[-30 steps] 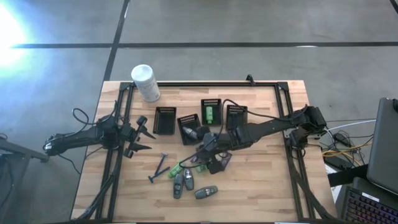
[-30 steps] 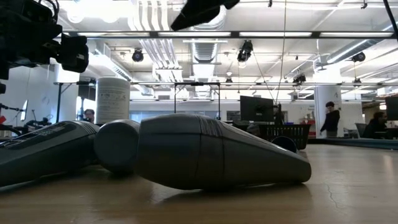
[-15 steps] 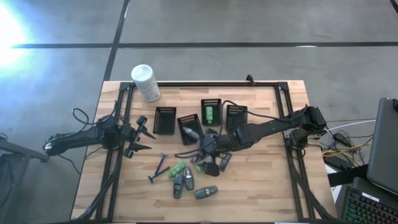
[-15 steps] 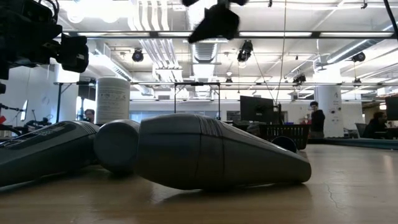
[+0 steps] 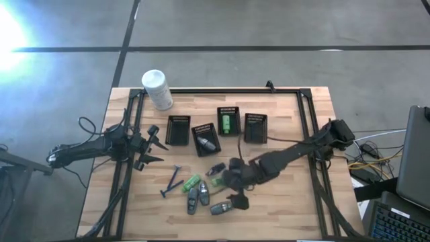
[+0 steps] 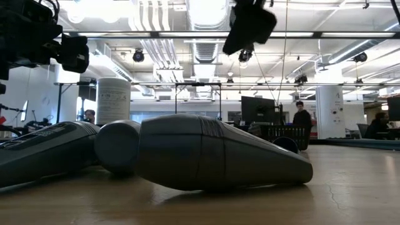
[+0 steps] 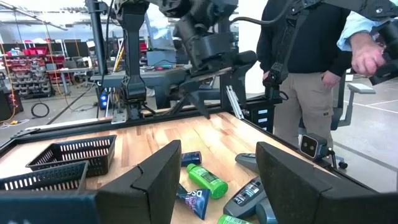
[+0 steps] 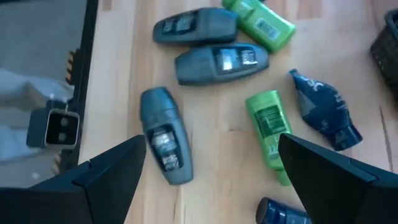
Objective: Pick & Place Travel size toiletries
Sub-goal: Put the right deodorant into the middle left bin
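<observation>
Loose toiletries lie on the wood table near its front edge: three grey oval bottles (image 8: pixel 165 134) (image 8: pixel 222 62) (image 8: pixel 196 26), two green bottles (image 8: pixel 270 121) (image 8: pixel 261 22) and a dark blue tube (image 8: pixel 323 109). Two thin razors lie to their left. My right gripper (image 5: pixel 235 195) hangs open above the pile, slanting down, over the nearest grey bottle (image 5: pixel 222 208) and touching nothing. My left gripper (image 5: pixel 160 150) waits open at the table's left side, pointing level. One green bottle (image 5: pixel 228 123) lies in a black basket, and a dark item (image 5: pixel 207 143) in another.
Four small black slatted baskets (image 5: pixel 177 130) (image 5: pixel 205 139) (image 5: pixel 228 121) (image 5: pixel 255 128) stand in a row across the table's middle. A large white canister (image 5: pixel 156 89) stands at the far left corner. A black frame (image 5: pixel 306 128) runs around the table. A person (image 7: pixel 305 68) stands beyond the table's right side.
My right gripper has moved from beside the baskets toward the table's near edge and slightly down, rolling at the wrist, and now hangs over the grey bottles. It stays open. The toiletries have not moved.
</observation>
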`<act>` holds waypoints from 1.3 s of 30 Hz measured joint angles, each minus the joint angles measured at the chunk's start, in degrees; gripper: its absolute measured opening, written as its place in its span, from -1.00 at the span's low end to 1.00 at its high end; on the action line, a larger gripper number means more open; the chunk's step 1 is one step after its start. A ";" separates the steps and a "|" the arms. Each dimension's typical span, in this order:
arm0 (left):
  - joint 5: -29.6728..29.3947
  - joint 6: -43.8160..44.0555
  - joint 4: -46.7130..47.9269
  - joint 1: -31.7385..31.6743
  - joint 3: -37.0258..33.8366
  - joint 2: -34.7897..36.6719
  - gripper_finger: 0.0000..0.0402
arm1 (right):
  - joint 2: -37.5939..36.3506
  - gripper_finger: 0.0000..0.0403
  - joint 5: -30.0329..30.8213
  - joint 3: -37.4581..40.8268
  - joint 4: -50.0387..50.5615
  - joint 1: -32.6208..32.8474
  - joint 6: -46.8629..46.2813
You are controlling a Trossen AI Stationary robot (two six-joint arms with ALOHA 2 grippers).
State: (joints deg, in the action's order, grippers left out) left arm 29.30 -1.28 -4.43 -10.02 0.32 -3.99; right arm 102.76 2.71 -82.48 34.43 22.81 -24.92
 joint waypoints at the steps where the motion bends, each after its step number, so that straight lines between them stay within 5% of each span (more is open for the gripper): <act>1: 0.00 -0.01 0.00 0.00 0.00 0.00 0.06 | 0.00 0.81 0.64 0.00 -0.25 0.95 1.19; 6: 0.00 0.00 0.02 0.00 0.01 0.00 0.06 | 0.61 0.81 4.73 0.07 -1.80 5.75 9.03; 10: -0.02 0.00 0.02 0.00 0.00 -0.02 0.06 | 2.23 0.81 0.97 0.08 -5.78 8.09 12.29; 22: -0.02 -0.02 -0.02 -0.02 0.00 0.00 0.06 | 9.59 0.81 3.32 -1.56 -7.42 8.82 -2.29; 39: -0.02 -0.01 -0.02 0.00 0.01 0.00 0.06 | 12.48 0.81 5.24 -2.38 -9.75 8.72 4.40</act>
State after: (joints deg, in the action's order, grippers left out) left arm 29.28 -1.29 -4.45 -10.02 0.33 -3.99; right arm 115.24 7.95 -84.86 24.69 31.53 -20.51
